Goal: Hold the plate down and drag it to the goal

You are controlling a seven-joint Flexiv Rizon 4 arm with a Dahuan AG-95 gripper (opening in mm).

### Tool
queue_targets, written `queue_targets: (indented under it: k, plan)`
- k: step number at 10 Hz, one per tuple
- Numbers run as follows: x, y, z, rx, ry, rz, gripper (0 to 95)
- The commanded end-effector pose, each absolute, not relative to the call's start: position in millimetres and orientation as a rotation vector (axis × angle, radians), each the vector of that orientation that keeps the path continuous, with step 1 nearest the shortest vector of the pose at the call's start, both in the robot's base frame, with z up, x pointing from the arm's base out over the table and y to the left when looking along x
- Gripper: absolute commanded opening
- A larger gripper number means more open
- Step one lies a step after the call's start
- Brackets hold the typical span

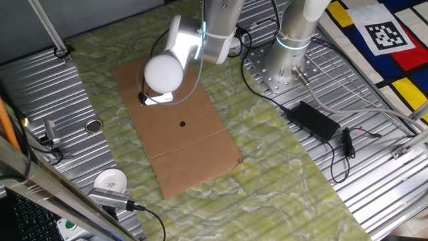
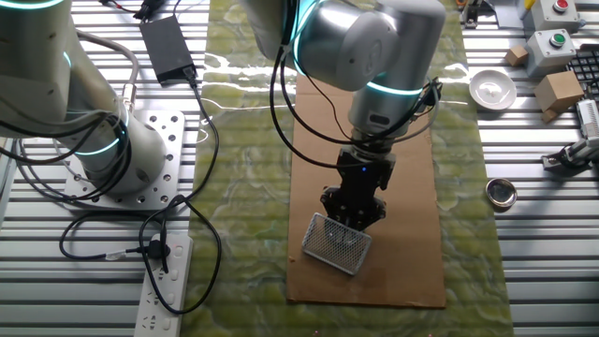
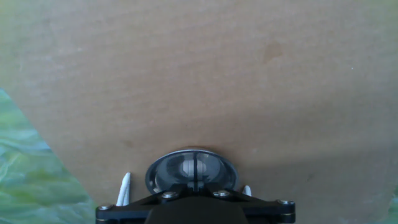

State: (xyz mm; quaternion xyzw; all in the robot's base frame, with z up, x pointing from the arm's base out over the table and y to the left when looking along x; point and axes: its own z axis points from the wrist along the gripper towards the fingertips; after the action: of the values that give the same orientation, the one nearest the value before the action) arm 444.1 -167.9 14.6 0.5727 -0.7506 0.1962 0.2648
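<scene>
My gripper's fingertips, a small shiny round shape, show against the brown cardboard sheet point(image 3: 199, 81) at the bottom of the hand view. My gripper point(image 3: 195, 179) stands tilted over the cardboard. The fingers meet in a thin seam, so it is shut and pressing rather than grasping. A rectangular wire-mesh piece point(image 2: 337, 243) lies under and just in front of the fingertips. A small dark dot point(image 1: 182, 123) marks the cardboard a short way from the gripper.
A darker flat metal disc point(image 1: 93, 125) point(image 2: 501, 192) and a white round cup point(image 1: 110, 181) point(image 2: 492, 89) sit off the cardboard on the ribbed metal table. A black power adapter point(image 1: 314, 119), cables, a power strip point(image 2: 161, 281) and the arm's base point(image 1: 284, 63) stand beyond the green mat.
</scene>
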Motion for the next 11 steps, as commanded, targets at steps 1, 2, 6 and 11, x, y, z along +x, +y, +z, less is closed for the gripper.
queue_targets:
  k: [1, 2, 6, 11]
  plan:
    - [443.8, -168.7, 14.7, 1.550, -2.030, 0.526, 0.0]
    - [443.6, -169.4, 15.1, 1.549, -2.027, 0.525, 0.0]
    - [443.7, -169.2, 14.8, 1.547, -2.037, 0.517, 0.0]
    - [444.7, -166.8, 14.0, 1.538, -2.046, 0.502, 0.0]
